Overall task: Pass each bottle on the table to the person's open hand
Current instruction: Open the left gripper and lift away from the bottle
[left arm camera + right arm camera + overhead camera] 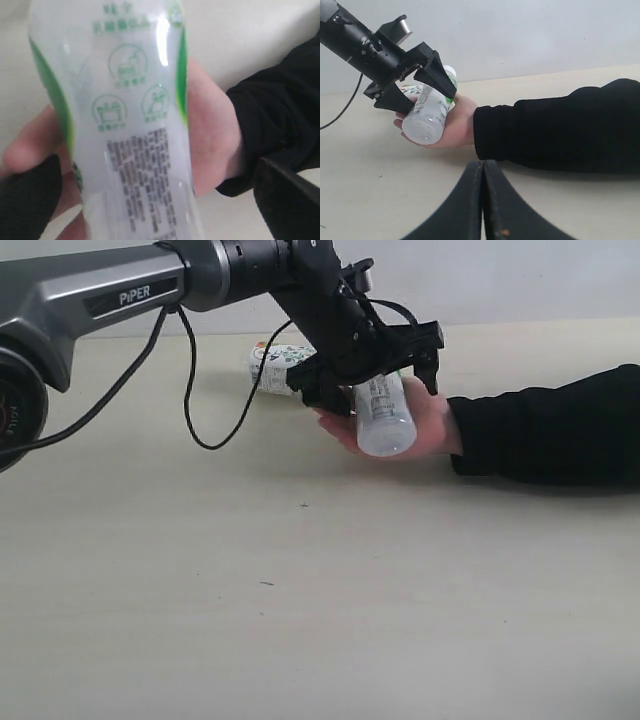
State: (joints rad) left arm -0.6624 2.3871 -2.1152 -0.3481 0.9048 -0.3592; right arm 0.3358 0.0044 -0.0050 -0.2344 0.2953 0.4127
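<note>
A white-green bottle (385, 415) lies across the palm of the person's open hand (432, 428), which reaches in from the right on a black-sleeved arm. My left gripper (378, 380) straddles the bottle with its jaws open. In the left wrist view the bottle (130, 125) rests on the hand (210, 130), and both black fingers (27, 200) stand clear of its sides. A squarish bottle with a floral label (272, 365) lies on the table (300, 590) behind the left arm. My right gripper (483, 167) is shut and empty, well above the table, facing the hand (460, 120).
The left arm's black cable (200, 400) loops down over the table left of the hand. The black sleeve (550, 425) lies along the table's right side.
</note>
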